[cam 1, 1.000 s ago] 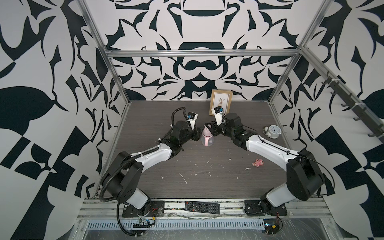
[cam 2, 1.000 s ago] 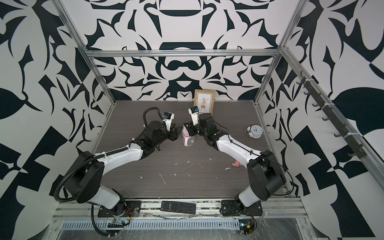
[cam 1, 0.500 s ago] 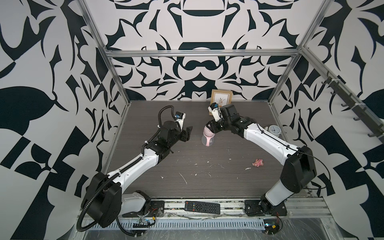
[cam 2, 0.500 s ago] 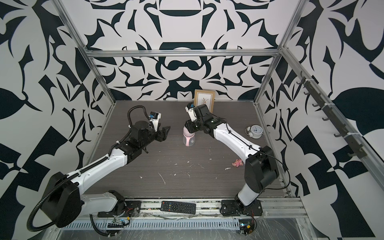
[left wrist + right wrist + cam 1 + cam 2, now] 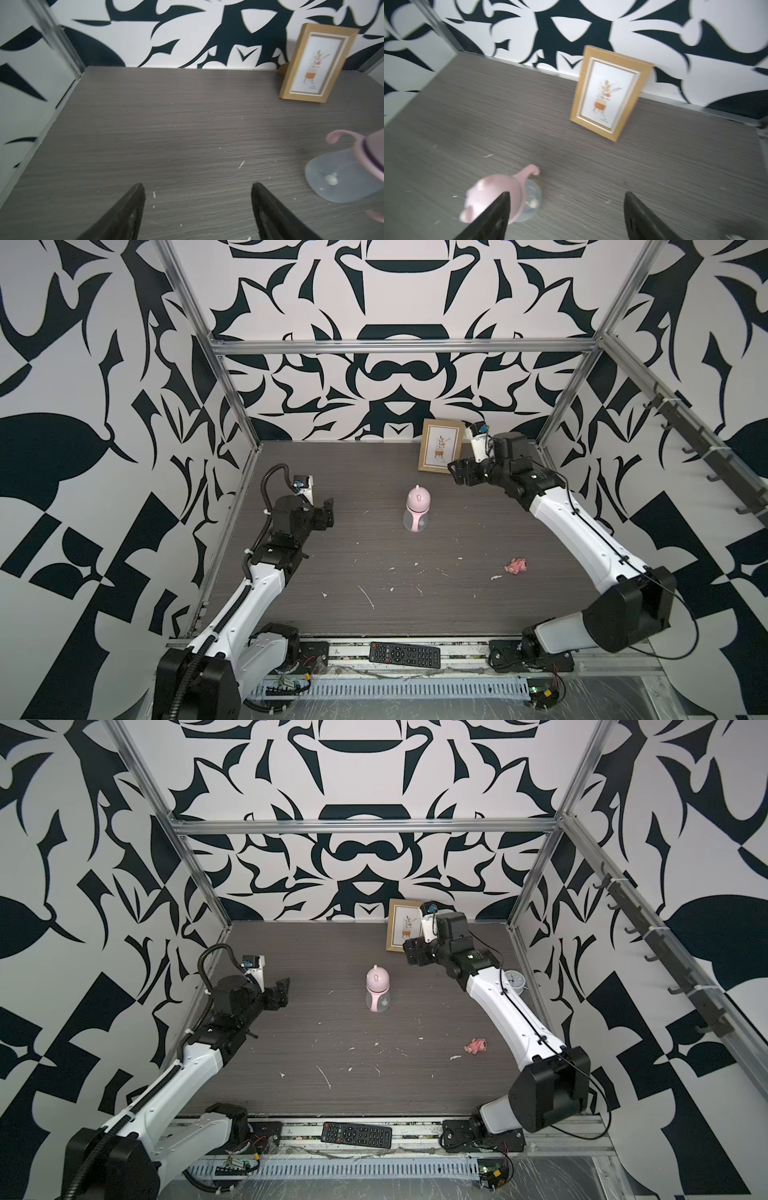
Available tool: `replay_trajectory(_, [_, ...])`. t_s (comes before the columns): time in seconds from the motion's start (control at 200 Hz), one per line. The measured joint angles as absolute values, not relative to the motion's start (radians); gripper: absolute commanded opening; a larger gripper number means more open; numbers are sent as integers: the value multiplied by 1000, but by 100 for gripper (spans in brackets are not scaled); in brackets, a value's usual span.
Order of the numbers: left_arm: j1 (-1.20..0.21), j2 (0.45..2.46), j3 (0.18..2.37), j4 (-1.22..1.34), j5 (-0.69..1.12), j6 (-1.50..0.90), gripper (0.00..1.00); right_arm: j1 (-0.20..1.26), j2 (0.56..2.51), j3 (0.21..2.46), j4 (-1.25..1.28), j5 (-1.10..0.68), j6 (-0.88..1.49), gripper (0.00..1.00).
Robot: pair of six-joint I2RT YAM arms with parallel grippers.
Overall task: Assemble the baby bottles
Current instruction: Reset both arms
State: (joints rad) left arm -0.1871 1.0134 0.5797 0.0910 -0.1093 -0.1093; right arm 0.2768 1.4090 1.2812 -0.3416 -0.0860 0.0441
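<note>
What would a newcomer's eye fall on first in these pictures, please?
The pink-capped baby bottle stands upright, alone, in the middle of the table. The left gripper and right gripper hang open on either side, well clear of it. A gold picture frame stands by the back wall, beside the right gripper.
</note>
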Motion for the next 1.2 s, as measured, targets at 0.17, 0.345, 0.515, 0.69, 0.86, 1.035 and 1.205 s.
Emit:
replay_trajectory(0.17, [-95, 1058, 453, 188, -118, -105, 96, 146, 1346, 950, -115, 0, 49, 96])
replay_trajectory(0.345, [-78, 1184, 360, 385, -135, -105, 97, 84, 1394, 669, 126, 98, 50, 99])
replay_trajectory(0.515, [-73, 1295, 336, 542, -135, -108, 99, 83, 1426, 535, 307, 132, 40, 99])
replay_trajectory(0.69, [-65, 1369, 403, 558, -134, -111, 99, 78, 1464, 508, 495, 138, 25, 99])
replay_trajectory(0.86, [-65, 1364, 402, 583, -132, -111, 99, 78, 1561, 304, 829, 131, 19, 100])
replay_trajectory(1.035, [-65, 1354, 384, 611, -118, -107, 99, 75, 1576, 286, 883, 138, 20, 99])
replay_trajectory(1.205, [-65, 1335, 364, 641, -80, -109, 99, 75, 1576, 327, 904, 147, 19, 100])
